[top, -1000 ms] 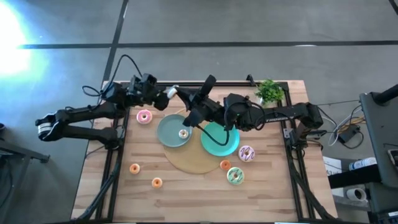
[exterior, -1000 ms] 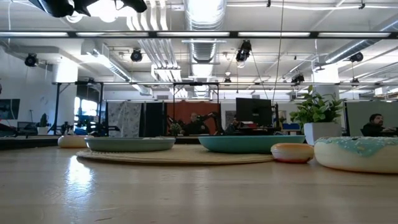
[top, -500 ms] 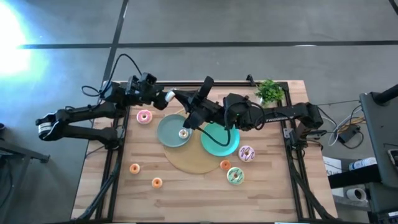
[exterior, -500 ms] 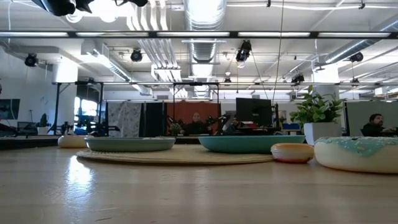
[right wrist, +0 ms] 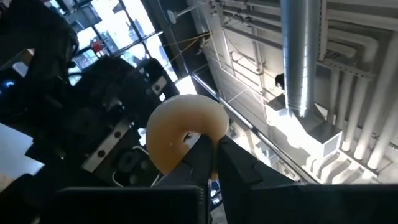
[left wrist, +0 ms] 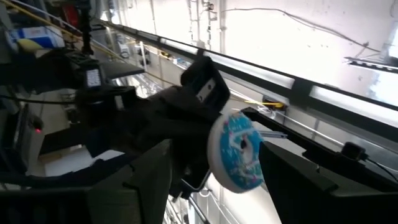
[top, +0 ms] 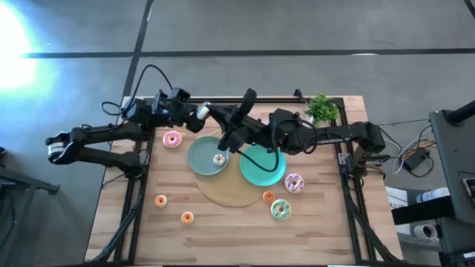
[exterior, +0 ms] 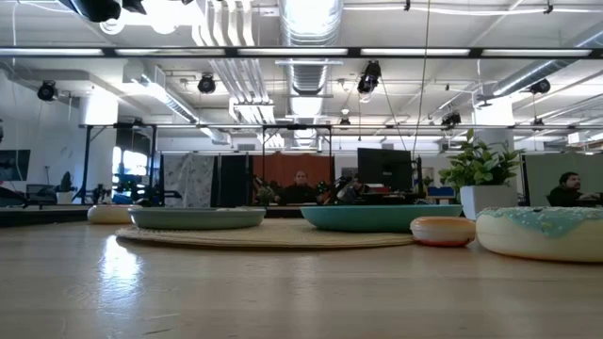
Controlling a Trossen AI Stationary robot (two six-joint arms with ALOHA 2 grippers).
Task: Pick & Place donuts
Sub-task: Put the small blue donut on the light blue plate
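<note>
A white donut with blue icing and sprinkles (left wrist: 237,152) is in the air above the table's far edge, between my two grippers. Its cream underside (right wrist: 180,130) faces the right wrist camera. My right gripper (right wrist: 214,146) is shut on it and reaches in from the table's right (top: 215,113). My left gripper (top: 194,116) is open. Its fingers (left wrist: 149,180) stand on either side of the donut, which does not fill the gap. A cream donut (top: 220,159) lies on the grey-blue plate (top: 200,159). The teal plate (top: 263,169) is beside it. My right gripper pinches the donut's ring at its rim (right wrist: 202,140) between its two fingers, which stand close together. It comes roughly level from the table's right. The donut is lifted clear and stands on edge, iced face turned to the left gripper.
A pink donut (top: 172,139) lies on the table's left far part. Two orange ones (top: 160,200) (top: 187,217) lie near the front. An orange (top: 269,196), a green (top: 280,210) and a lilac donut (top: 295,182) lie right of the round wooden mat (top: 230,193). A plant (top: 320,109) stands at the far right.
The two grippers have stayed close together over the far edge. The donut between them has shifted slightly toward the table's left.
</note>
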